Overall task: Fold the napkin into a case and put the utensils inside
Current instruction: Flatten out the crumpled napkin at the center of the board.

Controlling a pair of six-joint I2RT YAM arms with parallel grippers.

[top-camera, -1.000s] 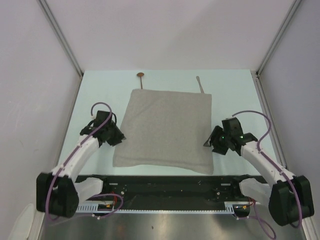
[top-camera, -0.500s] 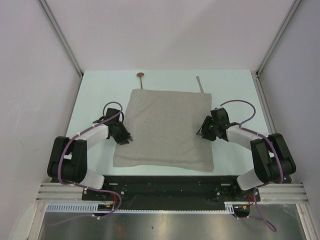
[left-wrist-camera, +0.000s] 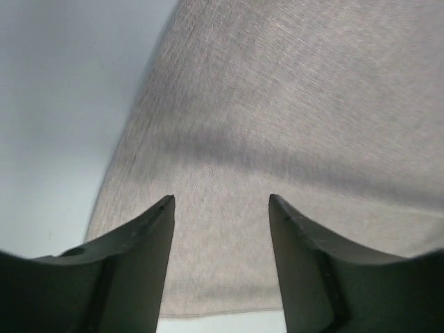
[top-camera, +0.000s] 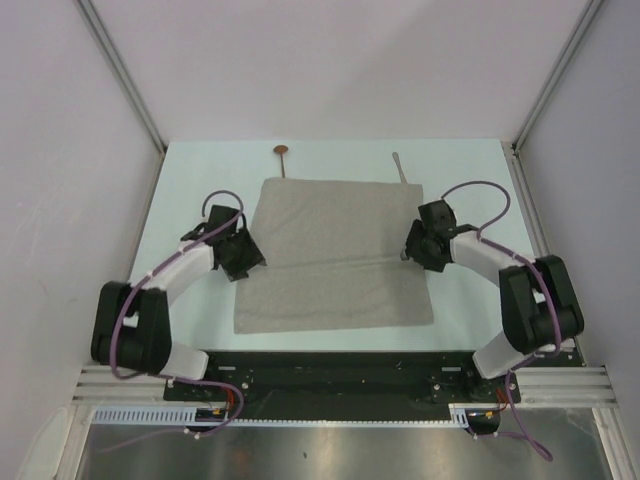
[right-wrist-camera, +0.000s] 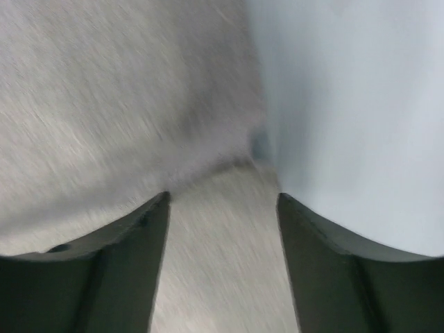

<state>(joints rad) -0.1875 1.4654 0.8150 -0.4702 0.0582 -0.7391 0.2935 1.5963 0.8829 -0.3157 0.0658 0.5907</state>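
The grey-beige napkin lies flat on the table with a crease running across its middle. My left gripper is open at the napkin's left edge, and in the left wrist view its fingers straddle the cloth. My right gripper is open at the napkin's right edge, and in the right wrist view cloth lies between its fingers. The spoon with a copper-brown bowl lies beyond the napkin's far left corner. The silver knife lies beyond the far right corner.
The pale table is walled by white panels with metal corner posts. A black rail with the arm bases runs along the near edge. Bare table shows beside the cloth in the left wrist view and the right wrist view.
Both grippers have moved away from the bases along the napkin's side edges. The napkin's near edge has shifted farther away, and a crease now runs across its middle.
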